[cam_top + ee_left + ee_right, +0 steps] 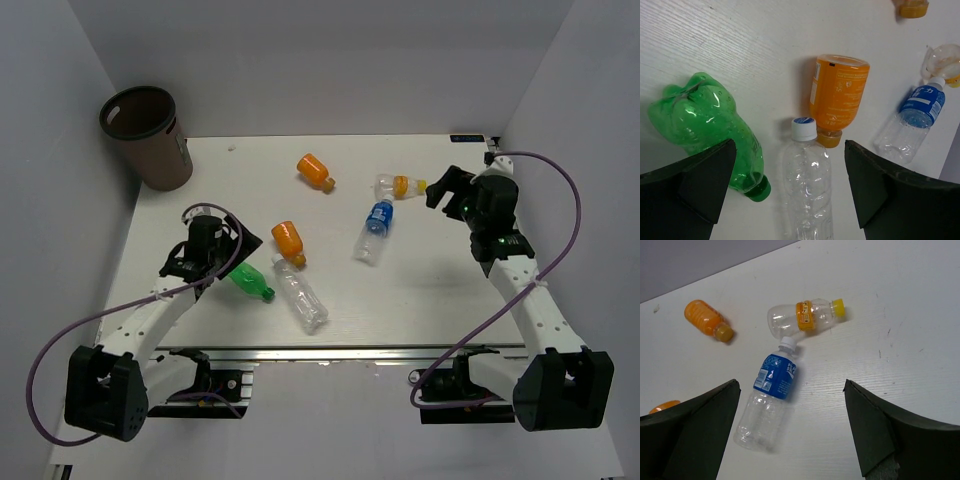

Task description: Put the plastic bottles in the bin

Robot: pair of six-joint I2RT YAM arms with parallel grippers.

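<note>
At ten o'clock, the bin (165, 160) stands on the table's (430, 290) far corner, well apart from all six bottles, which lie flat. The left gripper (789, 175), jaws wide apart and empty, hangs over the green bottle (710, 130), long clear bottle (807, 195) and an orange bottle (837, 92), all crowded together. Closing here could pinch two or send one rolling. At two o'clock, the right gripper (447, 187) is likewise spread wide and empty. It faces the blue-labelled bottle (771, 395), whose cap touches the yellow-capped bottle (802, 317); a nudge might shift both.
</note>
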